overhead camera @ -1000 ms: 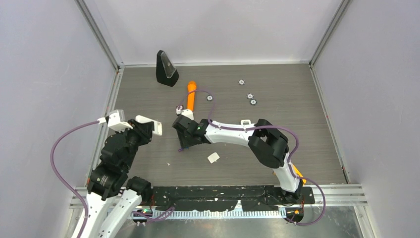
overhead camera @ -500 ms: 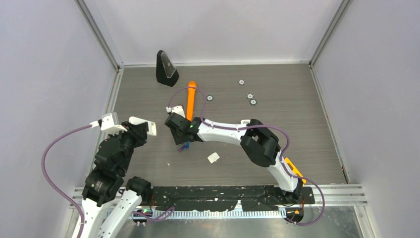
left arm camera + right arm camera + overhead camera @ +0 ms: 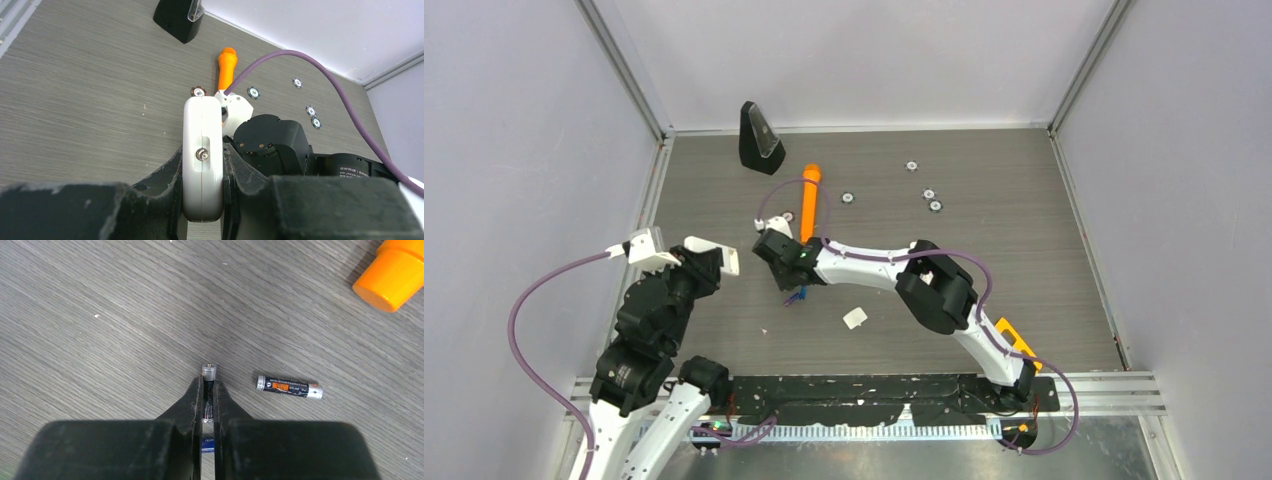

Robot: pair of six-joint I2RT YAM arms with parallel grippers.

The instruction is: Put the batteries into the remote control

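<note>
Where the two arms draw near each other left of the middle of the table (image 3: 1024,250), the right gripper (image 3: 209,386) stands low over the wood with its jaws drawn together on a battery (image 3: 209,372). The thin cell lies lengthwise between the fingers (image 3: 192,407), its long axis running along them, and only its silvery capped end projects past the tips. A second battery (image 3: 289,387), dark with an orange label, lies flat on the table just to the right of those tips, crosswise to the gripped one and apart from it. A scrap of blue (image 3: 206,442) shows beneath the fingers, too hidden to name. An orange cylinder (image 3: 395,275) lies farther off at upper right.

The left gripper (image 3: 202,152) is closed on the remote control (image 3: 202,120), a white bar clamped by its long edges. Its far end points toward the right arm's wrist, which sits just beyond it. A recess with a small metal part faces the left wrist camera; whether it is the battery bay cannot be told.

Seen from above, the remote control is to the left of the right gripper, near but not touching. Judged step: carrying the battery leftward to the remote control, where its axis would need to lie parallel to the bay. The right arm is the nearer to the second battery.
</note>
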